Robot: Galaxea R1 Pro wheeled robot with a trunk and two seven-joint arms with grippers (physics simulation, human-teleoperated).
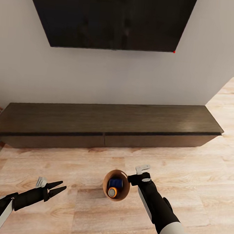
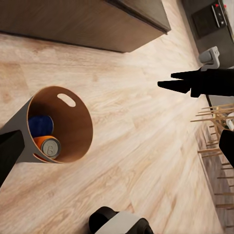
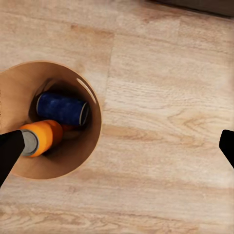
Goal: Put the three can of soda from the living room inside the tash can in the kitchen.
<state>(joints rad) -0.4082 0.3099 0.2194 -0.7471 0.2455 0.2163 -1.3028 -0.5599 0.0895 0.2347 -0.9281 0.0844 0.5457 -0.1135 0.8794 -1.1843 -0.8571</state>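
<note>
1. Both arms reach forward at the foot of the head view: the left gripper (image 1: pixel 56 189) hangs over the plank floor (image 1: pixel 70 212) with its dark fingers spread apart and nothing between them, while the right gripper (image 1: pixel 135 177) sits against the rim of the trash can (image 1: pixel 124 193).
2. Whether the right claw is actually clenched on that rim I cannot tell. Its wrist view shows one fingertip over the bin's mouth and the other well out over the floor, so the jaws look spread rather than pinched on the wall.
3. Inside the bin lie a dark blue can (image 3: pixel 62 108) on its side and an orange can (image 3: pixel 43 137) beside it, silver top showing. A third can is hidden if it is there at all; a sliver of orange beneath the blue one may be it.
4. Behind the bin runs the long low cabinet (image 1: pixel 106 121) under the black wall TV (image 1: pixel 110 18), so this is the living room, not the kitchen.
5. My reading: the cans were collected in the bin here so one carry serves, and the bin has yet to reach the kitchen.
</note>
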